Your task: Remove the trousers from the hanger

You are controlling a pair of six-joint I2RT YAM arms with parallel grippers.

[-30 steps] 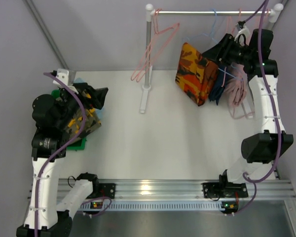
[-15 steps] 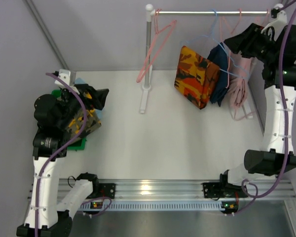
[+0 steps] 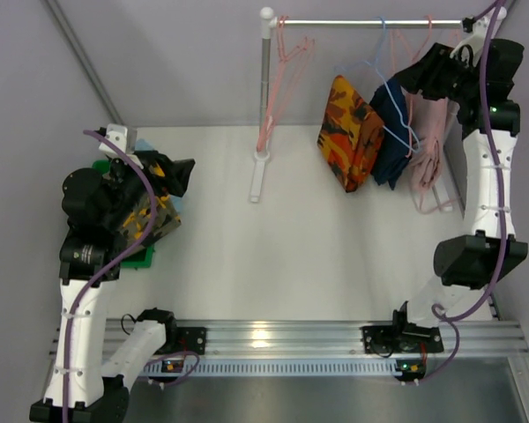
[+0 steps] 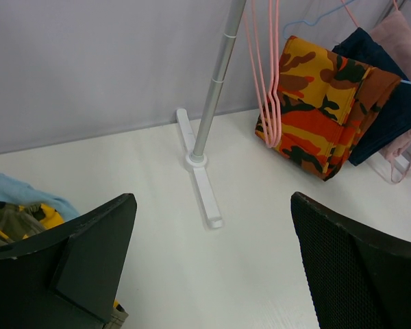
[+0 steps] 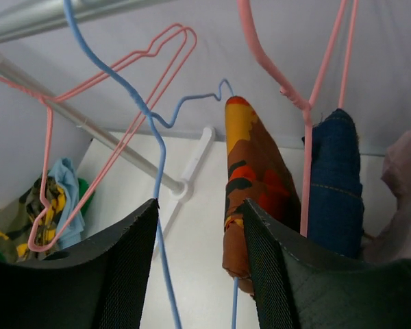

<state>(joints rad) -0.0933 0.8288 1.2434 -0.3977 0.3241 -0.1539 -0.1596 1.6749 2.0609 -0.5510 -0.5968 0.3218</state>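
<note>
The yellow, black-blotched trousers (image 3: 148,222) and the light blue trousers (image 3: 175,203) lie folded in a pile at the table's left, off any hanger. They also show in the left wrist view, yellow (image 4: 14,221) and blue (image 4: 20,189). My left gripper (image 3: 172,176) is open and empty high above that pile. My right gripper (image 3: 426,72) is open, high up by the rail (image 3: 370,22). In the right wrist view a blue hanger wire (image 5: 157,157) runs down between its open jaws, close to the left finger (image 5: 123,260).
An orange-red patterned pair (image 3: 351,132) hangs on the blue hanger, with a navy pair (image 3: 390,132) and pink cloth (image 3: 428,154) beside it. Empty pink hangers (image 3: 278,79) hang by the rack pole (image 3: 264,88). A green basket (image 3: 139,257) sits under the pile.
My right gripper rose from among the hanging clothes towards the rail's right end. The orange-red pair and the pink hangers swung. The left arm stayed put.
</note>
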